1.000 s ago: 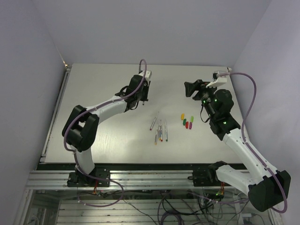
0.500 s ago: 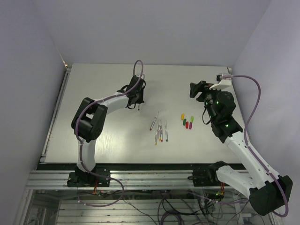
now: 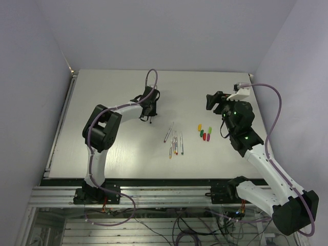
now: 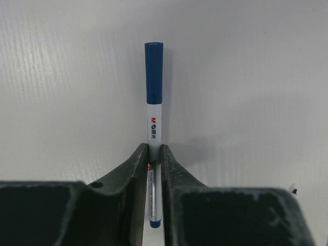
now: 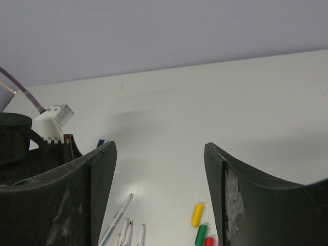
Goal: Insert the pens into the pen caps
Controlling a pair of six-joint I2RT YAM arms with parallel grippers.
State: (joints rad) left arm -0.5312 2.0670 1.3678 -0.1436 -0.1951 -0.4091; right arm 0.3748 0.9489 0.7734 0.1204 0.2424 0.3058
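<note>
In the left wrist view a white pen (image 4: 154, 120) with a blue cap (image 4: 154, 72) on its far end slants up from the table. My left gripper (image 4: 154, 149) is starting to open around the pen's barrel, both fingertips touching it. From above, that gripper (image 3: 149, 116) points down at the table's back middle. Several uncapped pens (image 3: 174, 141) lie in a loose bunch at the centre. To their right sit the loose pen caps: yellow (image 3: 199, 126), green (image 3: 209, 129) and red (image 3: 204, 137). My right gripper (image 3: 211, 100) hovers open above and behind the caps, holding nothing.
The right wrist view looks between its open jaws (image 5: 160, 147) at the pens (image 5: 120, 220), the yellow cap (image 5: 197, 213) and the green cap (image 5: 201, 234). My left wrist (image 5: 31, 148) shows at its left edge. The back wall rises behind the table.
My left arm has folded back and its gripper has come down towards the table, shifting slightly left with the capped pen. My right gripper has barely moved.
</note>
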